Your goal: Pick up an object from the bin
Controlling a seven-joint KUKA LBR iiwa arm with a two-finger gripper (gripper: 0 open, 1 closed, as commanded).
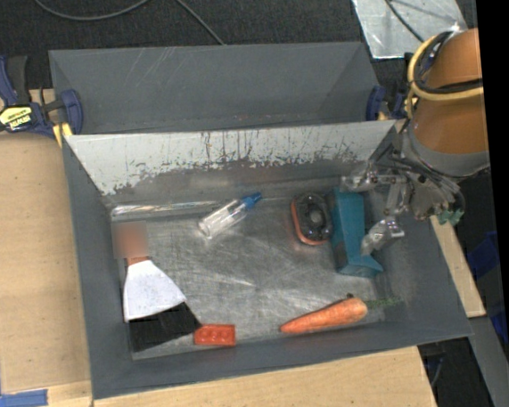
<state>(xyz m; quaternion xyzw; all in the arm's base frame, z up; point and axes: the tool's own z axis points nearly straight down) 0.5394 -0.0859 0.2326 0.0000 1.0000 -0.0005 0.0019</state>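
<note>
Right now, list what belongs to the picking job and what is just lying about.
Job: gripper; teal block, right beside it; bin.
Lying about: carrot; clear bottle; small red block; black-and-orange oval thing; white-and-black piece.

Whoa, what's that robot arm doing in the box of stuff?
The robot arm comes in from the right. Its end effector is down at the right side of the bin, beside a teal block. Nothing is lifted yet: a carrot and a clear bottle lie on the bin's floor.
</note>
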